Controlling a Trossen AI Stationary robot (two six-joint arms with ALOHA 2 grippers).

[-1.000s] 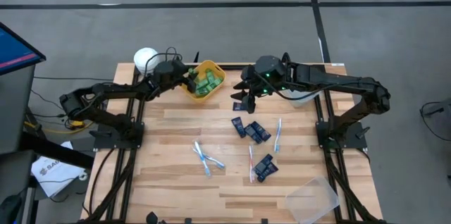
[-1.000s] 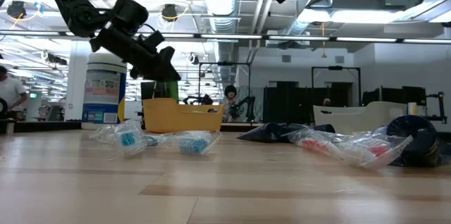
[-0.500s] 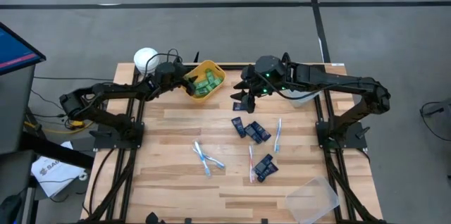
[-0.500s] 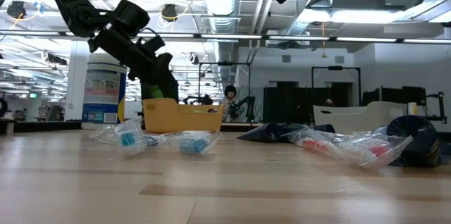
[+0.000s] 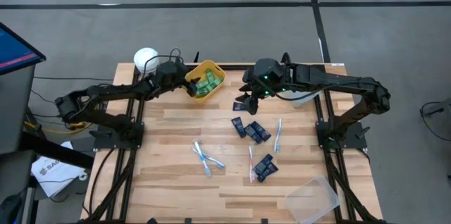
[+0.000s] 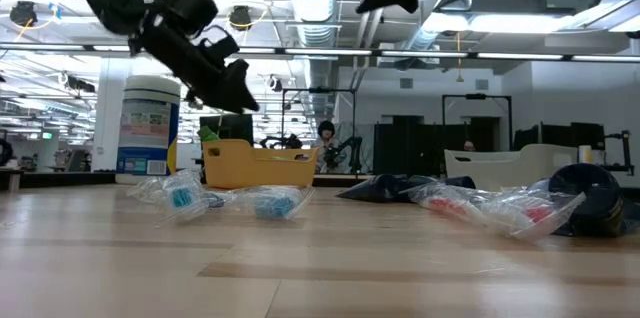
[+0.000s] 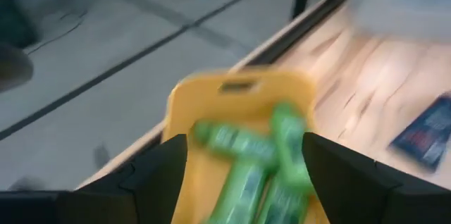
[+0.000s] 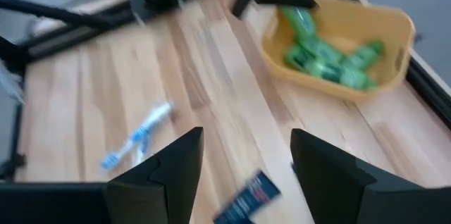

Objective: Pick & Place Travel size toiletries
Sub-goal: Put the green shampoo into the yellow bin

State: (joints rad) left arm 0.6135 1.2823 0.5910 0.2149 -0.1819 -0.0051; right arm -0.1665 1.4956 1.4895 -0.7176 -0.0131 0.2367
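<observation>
The left gripper hangs over the yellow bin, its two dark fingers spread wide with nothing between them. Inside the bin lie several bright green packets, blurred, crossing one another; one stands out nearer the 3 o'clock side. The bin sits on the wooden table close to its black-framed edge. At 4 o'clock from the bin a dark navy tube lies flat on the wood, well apart. Beyond the table edge, toward 11 o'clock, is grey floor.
</observation>
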